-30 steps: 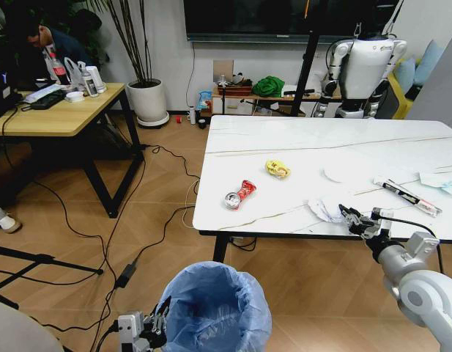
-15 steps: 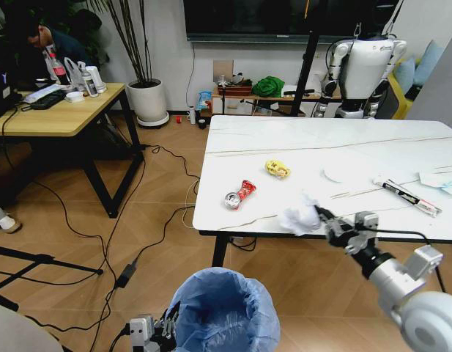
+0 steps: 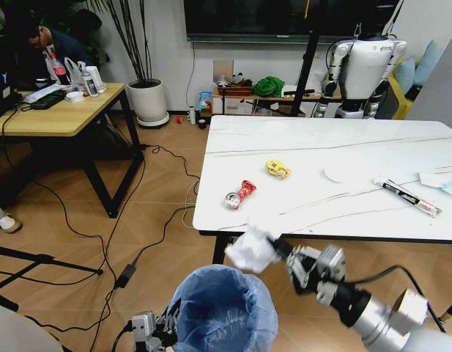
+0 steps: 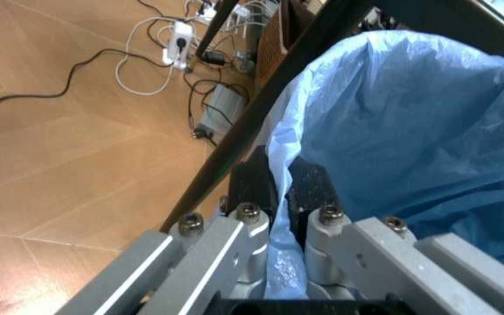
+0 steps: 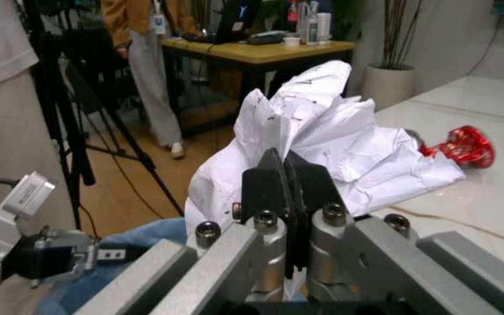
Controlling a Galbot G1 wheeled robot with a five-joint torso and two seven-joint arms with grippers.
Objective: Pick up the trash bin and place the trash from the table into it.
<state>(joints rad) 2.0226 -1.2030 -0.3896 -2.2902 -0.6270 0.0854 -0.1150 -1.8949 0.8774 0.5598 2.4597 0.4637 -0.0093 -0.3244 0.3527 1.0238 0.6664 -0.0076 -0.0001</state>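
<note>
The right gripper, shut on light, springy crumpled paper, hangs above the bin, whose flimsy bag the left gripper pinches.

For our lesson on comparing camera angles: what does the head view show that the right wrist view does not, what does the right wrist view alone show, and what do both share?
Head view alone: the yellow wrapper, white disc, long thin wrapper and pale-blue tissue lying on the table.

Right wrist view alone: how the right claw is pinched shut on the paper, and a person standing by the tan desk.

Both: the crumpled white paper held above the trash bin, the left claw gripping the bin's bag, and the crushed can on the table.
</note>
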